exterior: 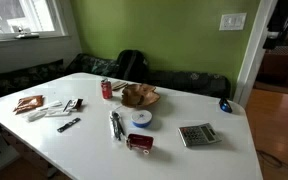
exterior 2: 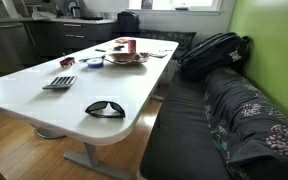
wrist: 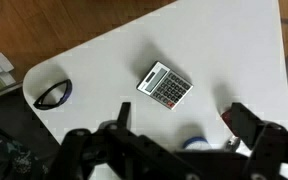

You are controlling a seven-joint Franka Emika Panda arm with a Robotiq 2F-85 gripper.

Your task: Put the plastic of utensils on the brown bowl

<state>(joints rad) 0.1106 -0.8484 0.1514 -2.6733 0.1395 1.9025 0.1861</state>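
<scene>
The plastic of utensils (exterior: 115,124) lies on the white table (exterior: 184,160), a slim clear packet just in front of the brown bowl (exterior: 139,96). The bowl stands near the table's middle, beside a red soda can (exterior: 107,88); it also shows in an exterior view (exterior 2: 127,57). The arm shows in only one exterior view, at the right edge. In the wrist view my gripper (wrist: 187,118) is open and empty, high above the table, its two dark fingers wide apart. The bowl is out of the wrist view, and I cannot make out the packet there.
A round white-and-blue disc (exterior: 142,118) (wrist: 194,141), a red item (exterior: 140,142), a calculator (exterior: 197,134) (wrist: 165,85) and sunglasses (exterior: 225,104) (wrist: 52,94) lie on the table. Flat packets (exterior: 29,103) and a short black item (exterior: 69,124) lie at one end. A bench with a backpack (exterior 2: 214,52) runs alongside.
</scene>
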